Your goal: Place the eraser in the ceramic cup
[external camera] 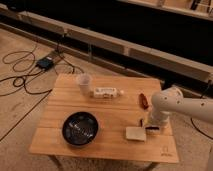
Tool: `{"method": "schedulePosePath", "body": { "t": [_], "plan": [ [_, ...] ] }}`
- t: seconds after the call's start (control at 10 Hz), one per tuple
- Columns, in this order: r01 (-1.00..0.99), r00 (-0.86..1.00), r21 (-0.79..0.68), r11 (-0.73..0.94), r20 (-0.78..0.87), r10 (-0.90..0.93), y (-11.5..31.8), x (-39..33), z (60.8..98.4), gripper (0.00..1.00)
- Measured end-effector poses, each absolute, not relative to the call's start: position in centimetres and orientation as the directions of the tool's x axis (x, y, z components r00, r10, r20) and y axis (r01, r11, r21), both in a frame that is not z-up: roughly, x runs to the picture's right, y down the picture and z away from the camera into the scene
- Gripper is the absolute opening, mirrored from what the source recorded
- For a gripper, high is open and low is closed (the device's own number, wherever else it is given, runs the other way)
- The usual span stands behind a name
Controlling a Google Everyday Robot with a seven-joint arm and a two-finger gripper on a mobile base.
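Observation:
The eraser (141, 122) is a small dark block lying on the wooden table (60, 107), just above the right end of a cream-white pad. The ceramic cup (84, 82) stands upright near the table's back left, far from the eraser. My white arm reaches in from the right. Its gripper (151, 129) hangs low over the table's right front, over the right part of the eraser and beside the pad, open with nothing in it.
A cream-white pad (135, 133) lies by the gripper. A wide black bowl (80, 128) sits front left. A white bottle (106, 92) lies on its side behind the middle, and a reddish-brown oblong item (143, 100) lies near the arm. Cables (25, 75) trail on the floor at left.

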State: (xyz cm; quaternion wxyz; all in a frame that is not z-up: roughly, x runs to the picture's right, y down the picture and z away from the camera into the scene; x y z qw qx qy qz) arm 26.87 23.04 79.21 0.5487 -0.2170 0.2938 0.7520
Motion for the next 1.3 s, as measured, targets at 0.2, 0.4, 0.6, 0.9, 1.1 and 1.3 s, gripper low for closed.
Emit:
{"method": "schedulePosePath", "body": {
  "t": [0.2, 0.4, 0.6, 0.9, 1.1, 1.3],
  "plan": [
    [-0.965, -0.263, 0.165, -0.204, -0.639, 0.723, 22.9, 28.1, 80.7, 0.65],
    [-0.967, -0.255, 0.157, -0.201, -0.637, 0.728, 23.1, 29.4, 81.4, 0.65],
    [-0.964, -0.265, 0.166, -0.207, -0.63, 0.73, 23.0, 31.0, 81.7, 0.65],
    [-0.959, -0.284, 0.184, -0.216, -0.625, 0.727, 22.7, 33.1, 81.4, 0.65],
    [-0.958, -0.287, 0.17, -0.233, -0.621, 0.729, 22.2, 33.4, 80.8, 0.65],
    [-0.958, -0.285, 0.155, -0.243, -0.623, 0.728, 22.2, 33.7, 79.9, 0.65]
  ]
}}
